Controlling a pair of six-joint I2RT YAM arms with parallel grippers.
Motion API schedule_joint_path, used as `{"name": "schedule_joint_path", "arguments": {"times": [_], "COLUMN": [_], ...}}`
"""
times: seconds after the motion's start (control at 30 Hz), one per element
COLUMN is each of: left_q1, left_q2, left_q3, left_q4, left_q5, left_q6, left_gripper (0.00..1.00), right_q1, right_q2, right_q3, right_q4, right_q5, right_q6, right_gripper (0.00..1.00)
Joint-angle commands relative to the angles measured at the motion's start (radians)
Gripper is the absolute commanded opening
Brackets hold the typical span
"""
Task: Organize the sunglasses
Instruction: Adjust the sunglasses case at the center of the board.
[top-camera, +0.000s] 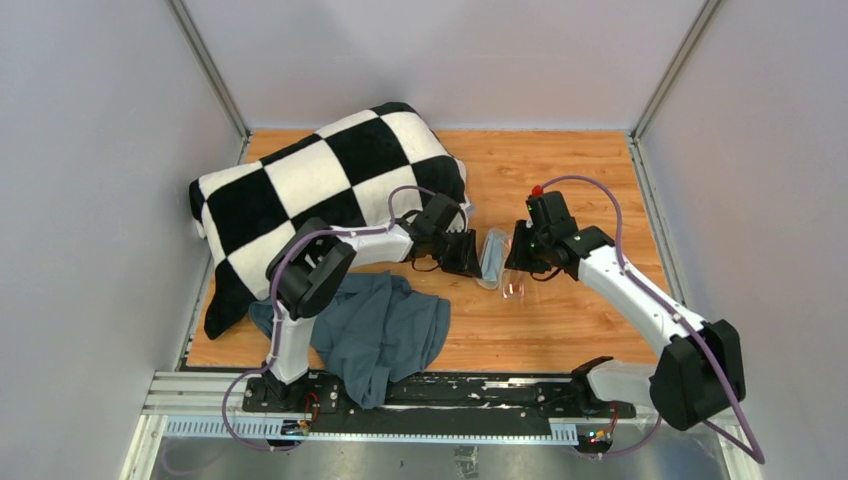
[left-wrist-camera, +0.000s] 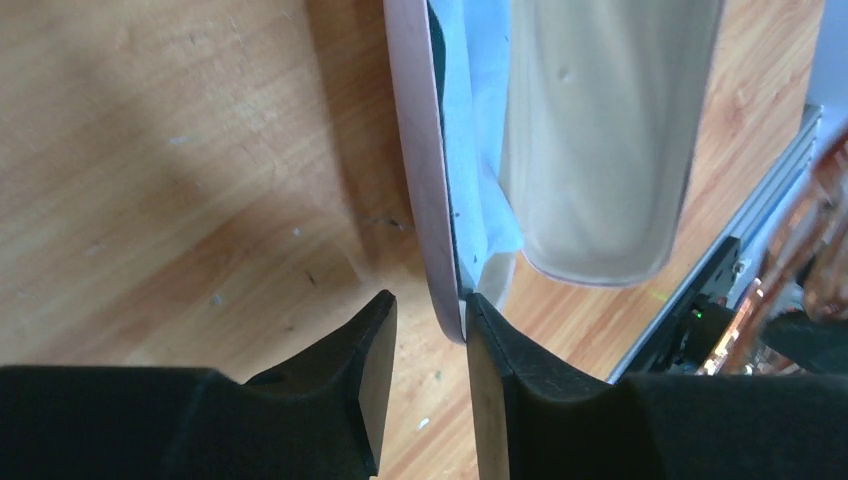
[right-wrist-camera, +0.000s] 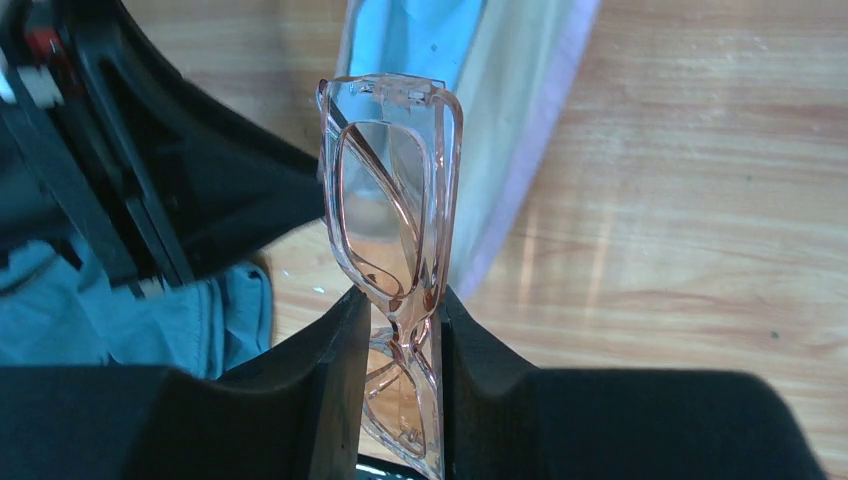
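The sunglasses (right-wrist-camera: 390, 180), folded, with a clear frame and amber lenses, stand upright between my right gripper's (right-wrist-camera: 402, 298) fingers, which are shut on them. In the top view they hang below that gripper (top-camera: 520, 255) at the table's middle (top-camera: 513, 284). Just left of them lies the open pink case (top-camera: 491, 258), with a light-blue cloth (left-wrist-camera: 475, 120) inside. My left gripper (left-wrist-camera: 430, 305) is at the case's near end with its jaws apart. The pink rim (left-wrist-camera: 415, 150) rests against the inner tip of its right finger (left-wrist-camera: 490, 340). The other finger is clear of it.
A black-and-white checkered blanket (top-camera: 320, 190) covers the back left of the wooden table. A grey-blue garment (top-camera: 385, 330) lies crumpled at the front left, by the left arm's base. A metal rail (top-camera: 450, 395) runs along the near edge. Walls close in on three sides.
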Motion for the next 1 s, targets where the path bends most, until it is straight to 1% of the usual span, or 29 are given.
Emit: {"name": "schedule_joint_path", "arguments": {"times": [0.0,0.23,0.33,0.4,0.43,0.5,0.6,0.7,0.8,0.9,0.97], "left_q1": [-0.015,-0.015,-0.015,-0.015,-0.015,-0.015,-0.011,-0.001,0.027,0.056,0.059], "left_q2": [-0.079,-0.106,-0.106,-0.114,-0.118,-0.131,-0.146,-0.147,-0.118,-0.065,-0.021], "left_q3": [-0.04,-0.05,-0.051,-0.055,-0.057,-0.061,-0.052,-0.033,0.014,0.093,0.155], "left_q4": [0.019,0.009,0.005,0.001,-0.003,-0.01,-0.034,-0.052,-0.078,-0.127,-0.189], "left_q5": [-0.002,-0.003,0.006,0.012,0.014,0.013,0.005,-0.008,-0.016,-0.041,-0.064], "left_q6": [-0.038,-0.038,-0.039,-0.039,-0.036,-0.031,-0.013,0.001,0.012,0.04,0.072], "left_gripper": [0.38,0.39,0.39,0.39,0.39,0.39,0.39,0.39,0.39,0.38,0.38], "right_q1": [-0.016,-0.016,-0.016,-0.016,-0.016,-0.018,-0.031,-0.064,-0.089,-0.099,-0.104], "right_q2": [0.069,0.23,0.267,0.267,0.261,0.243,0.212,0.19,0.181,0.168,0.161], "right_q3": [0.077,0.151,0.164,0.156,0.15,0.132,0.096,0.067,0.049,0.037,0.034], "right_q4": [0.059,0.062,0.061,0.062,0.063,0.067,0.08,0.091,0.096,0.099,0.1], "right_q5": [-0.047,-0.002,0.033,0.052,0.099,0.133,0.158,0.15,0.132,0.126,0.123], "right_q6": [0.055,0.139,0.189,0.218,0.234,0.27,0.304,0.315,0.313,0.311,0.306], "right_gripper": [0.07,0.03,0.01,0.01,0.01,0.01,0.01,0.01,0.01,0.01,0.01]}}
